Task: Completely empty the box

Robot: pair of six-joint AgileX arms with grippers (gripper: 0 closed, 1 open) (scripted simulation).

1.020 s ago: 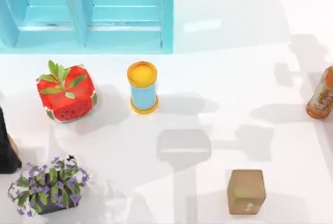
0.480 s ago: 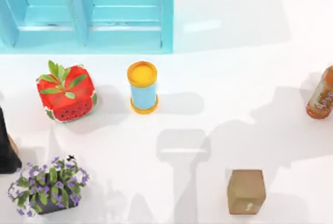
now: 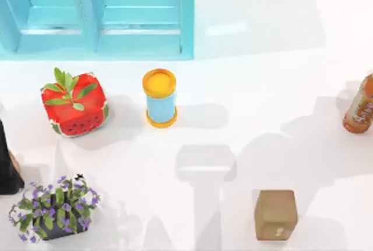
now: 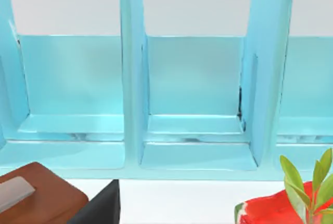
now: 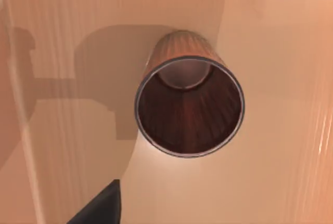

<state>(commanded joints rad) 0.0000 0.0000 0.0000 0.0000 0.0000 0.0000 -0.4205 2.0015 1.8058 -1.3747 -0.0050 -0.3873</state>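
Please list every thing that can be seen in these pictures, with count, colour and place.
shelf unit: one, light blue, far left of the table.
watermelon planter: one, red with green leaves, left side.
can: one, blue with yellow ends, centre, upright.
flower pot: one, dark with purple flowers, near left.
dark object: one, black, left edge.
cube: one, brown, near right.
bottle: one, orange, right edge.
cup: one, brown, open, on a wooden surface, right wrist view.

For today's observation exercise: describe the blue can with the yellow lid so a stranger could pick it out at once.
Start at the turquoise shelf unit along the table's far left edge in the top view. Just in front of its right end stands the can, upright, right of the watermelon-patterned cube. It alone is a light-blue cylinder with a yellow-orange top.
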